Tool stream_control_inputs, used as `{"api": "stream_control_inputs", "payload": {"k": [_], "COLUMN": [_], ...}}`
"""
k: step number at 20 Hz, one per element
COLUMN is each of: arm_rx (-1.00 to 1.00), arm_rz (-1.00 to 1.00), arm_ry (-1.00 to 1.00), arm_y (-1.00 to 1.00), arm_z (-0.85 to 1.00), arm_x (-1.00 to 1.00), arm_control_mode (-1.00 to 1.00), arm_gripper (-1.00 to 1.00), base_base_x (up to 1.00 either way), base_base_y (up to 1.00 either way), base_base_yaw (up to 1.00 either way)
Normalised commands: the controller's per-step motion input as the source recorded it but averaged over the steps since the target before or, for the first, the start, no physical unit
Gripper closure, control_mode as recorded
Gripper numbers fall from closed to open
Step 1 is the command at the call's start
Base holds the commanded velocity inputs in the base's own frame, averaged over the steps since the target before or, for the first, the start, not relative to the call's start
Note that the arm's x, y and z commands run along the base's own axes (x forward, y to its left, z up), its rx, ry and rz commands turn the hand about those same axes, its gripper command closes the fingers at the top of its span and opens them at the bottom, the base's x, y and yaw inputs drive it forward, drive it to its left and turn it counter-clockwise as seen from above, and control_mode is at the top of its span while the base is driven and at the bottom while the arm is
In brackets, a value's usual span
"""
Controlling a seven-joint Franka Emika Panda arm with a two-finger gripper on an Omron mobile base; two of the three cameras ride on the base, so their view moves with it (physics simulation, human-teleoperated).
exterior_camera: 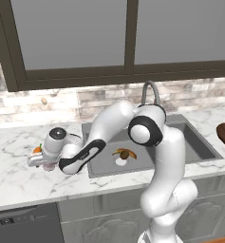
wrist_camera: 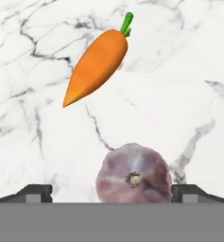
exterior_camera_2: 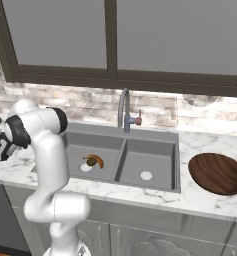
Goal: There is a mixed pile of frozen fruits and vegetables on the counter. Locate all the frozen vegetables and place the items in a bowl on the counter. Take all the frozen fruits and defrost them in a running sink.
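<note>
**Bulb between spread jaws, fruit already in the sink**

The 2-finger gripper (wrist_camera: 111, 194) hangs over the white grey-veined marble counter (wrist_camera: 33, 142) with its jaws spread wide, 1 dark tip on each side of the small round pinkish-white bulb (wrist_camera: 134, 174), neither visibly touching it. The small orange carrot with green tip (wrist_camera: 97, 60) lies just beyond the bulb, apart from it.

Handling, as judged: the bulb looks light, hard and smooth-skinned, likely to roll or squirt out; grip across its widest girth. The tapered carrot is best pinched across its thick end.

The hand view gives the jaw-to-bulb alignment. The right base view shows what it cannot: the dark reddish-brown wooden round bowl (exterior_camera_2: 219, 173) on the counter right of the dark grey double-basin sink (exterior_camera_2: 121, 135), and the curved brownish-yellow banana (exterior_camera_2: 94, 160) in its left basin.
</note>
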Motion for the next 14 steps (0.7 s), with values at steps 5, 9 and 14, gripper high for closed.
{"api": "stream_control_inputs", "payload": {"k": [5,9,14], "arm_rx": [-0.03,-0.01,-0.04], "arm_rz": [-0.01,0.0,0.0], "arm_ry": [0.0,0.0,0.0], "arm_y": [0.0,0.0,0.0], "arm_z": [-0.07,-0.01,-0.09], "arm_x": [0.0,0.01,0.06], "arm_control_mode": [-1.0,-1.0,-1.0], "arm_gripper": [-1.0,-1.0,-1.0], "base_base_x": [0.0,0.0,0.0], "base_base_y": [0.0,0.0,0.0], "base_base_yaw": [0.0,0.0,0.0]}}
